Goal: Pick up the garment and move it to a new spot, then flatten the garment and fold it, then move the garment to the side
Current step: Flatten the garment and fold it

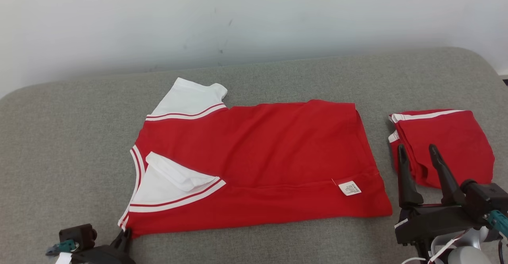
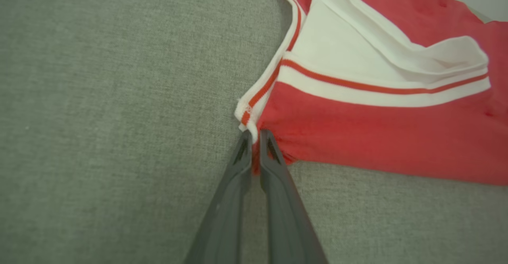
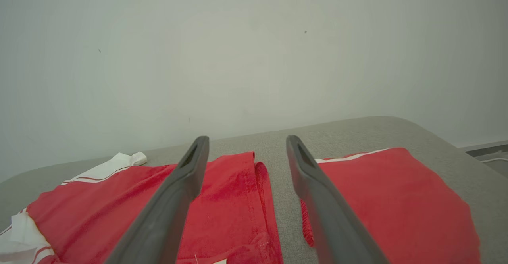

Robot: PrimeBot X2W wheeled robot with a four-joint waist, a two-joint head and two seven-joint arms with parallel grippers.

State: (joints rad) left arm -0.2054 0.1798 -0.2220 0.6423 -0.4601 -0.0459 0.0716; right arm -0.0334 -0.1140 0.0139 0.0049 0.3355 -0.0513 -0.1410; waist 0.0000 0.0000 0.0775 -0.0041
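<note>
A red garment (image 1: 258, 157) with white sleeves and striped trim lies spread on the grey padded surface, one long side folded in over its body. A white label (image 1: 350, 187) shows near its right end. My left gripper (image 1: 125, 232) is at the garment's near left corner. In the left wrist view the garment (image 2: 377, 137) has that corner, by the striped collar edge, pinched between the fingers of my left gripper (image 2: 256, 135), which is shut on it. My right gripper (image 1: 416, 151) hovers open to the right of the garment (image 3: 119, 204), and the right gripper (image 3: 247, 138) holds nothing.
A second red garment (image 1: 444, 145), folded small, lies at the right, partly behind my right fingers; it shows as the folded garment (image 3: 389, 200) in the right wrist view. The grey padded surface (image 1: 59, 157) ends at a pale wall (image 1: 254, 18) behind.
</note>
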